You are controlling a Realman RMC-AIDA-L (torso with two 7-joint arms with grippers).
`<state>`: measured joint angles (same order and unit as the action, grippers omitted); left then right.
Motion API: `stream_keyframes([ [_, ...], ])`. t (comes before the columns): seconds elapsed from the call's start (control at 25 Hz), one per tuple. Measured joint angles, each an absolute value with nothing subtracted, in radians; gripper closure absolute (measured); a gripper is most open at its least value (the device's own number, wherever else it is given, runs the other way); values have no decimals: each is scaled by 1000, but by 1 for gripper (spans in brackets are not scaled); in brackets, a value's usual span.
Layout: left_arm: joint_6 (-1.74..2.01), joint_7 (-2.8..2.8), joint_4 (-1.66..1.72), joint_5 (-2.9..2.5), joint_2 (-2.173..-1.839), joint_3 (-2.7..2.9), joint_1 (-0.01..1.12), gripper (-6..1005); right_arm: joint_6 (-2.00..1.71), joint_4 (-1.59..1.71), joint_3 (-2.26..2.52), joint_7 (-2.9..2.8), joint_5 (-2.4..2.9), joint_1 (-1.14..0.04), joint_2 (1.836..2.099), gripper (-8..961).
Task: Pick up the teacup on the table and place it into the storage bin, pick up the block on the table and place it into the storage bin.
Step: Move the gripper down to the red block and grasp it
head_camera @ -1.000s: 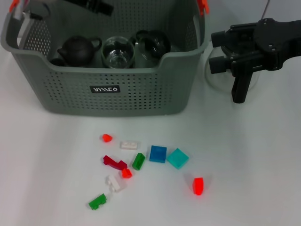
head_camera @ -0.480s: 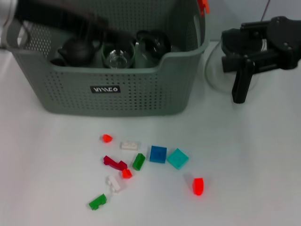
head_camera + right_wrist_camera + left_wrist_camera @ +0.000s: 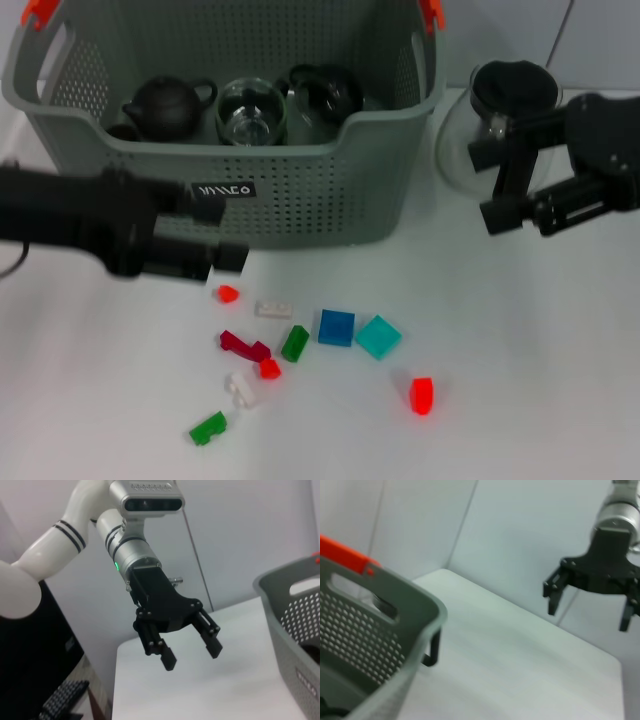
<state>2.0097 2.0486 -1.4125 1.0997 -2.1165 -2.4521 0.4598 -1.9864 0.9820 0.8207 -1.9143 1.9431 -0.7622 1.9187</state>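
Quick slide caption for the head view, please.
Left tool open before the storage bin, above scattered blocks; right tool open by the glass pot.

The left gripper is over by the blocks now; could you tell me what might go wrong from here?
1. The left gripper, open, hangs high in front of the storage bin wall; a careless descent could nudge the bin.
2. The blocks are crowded: reaching for the small red block could scatter the white block beside it.
3. The right gripper hangs beside the glass pot and could bump it.
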Motion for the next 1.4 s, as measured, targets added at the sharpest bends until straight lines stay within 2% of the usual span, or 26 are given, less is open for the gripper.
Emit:
stream_keyframes([
  [0.16,2015,1951,-1303,1106,-2089,-2451,432,256,-1984,982,851,-1908,1953,-771,1917,72],
  [0.28,2017,1868,-1194,1107,-2052,-2451,421,258,-1980,977,888,-1904,1991,-791,1918,72],
  [0.4,2018,1806,-1102,1103,-2018,-2449,418,259,-1978,975,924,-1903,2058,-819,1930,72],
  [0.44,2018,1806,-1102,1103,-2018,-2449,418,259,-1978,975,937,-1902,2075,-829,1935,72],
  [0.48,2018,1769,-1047,1097,-1998,-2434,414,259,-1978,975,955,-1902,2095,-840,1942,72],
  [0.8,2010,1737,-986,1070,-1986,-2435,403,264,-1957,966,1037,-1893,2242,-899,1987,72],
  [1.16,1997,1712,-927,1072,-1994,-2442,398,264,-1896,874,1073,-1893,2444,-977,2049,72],
  [1.4,1986,1679,-902,1073,-1997,-2442,400,263,-1827,873,1152,-1917,2466,-987,2079,71],
])
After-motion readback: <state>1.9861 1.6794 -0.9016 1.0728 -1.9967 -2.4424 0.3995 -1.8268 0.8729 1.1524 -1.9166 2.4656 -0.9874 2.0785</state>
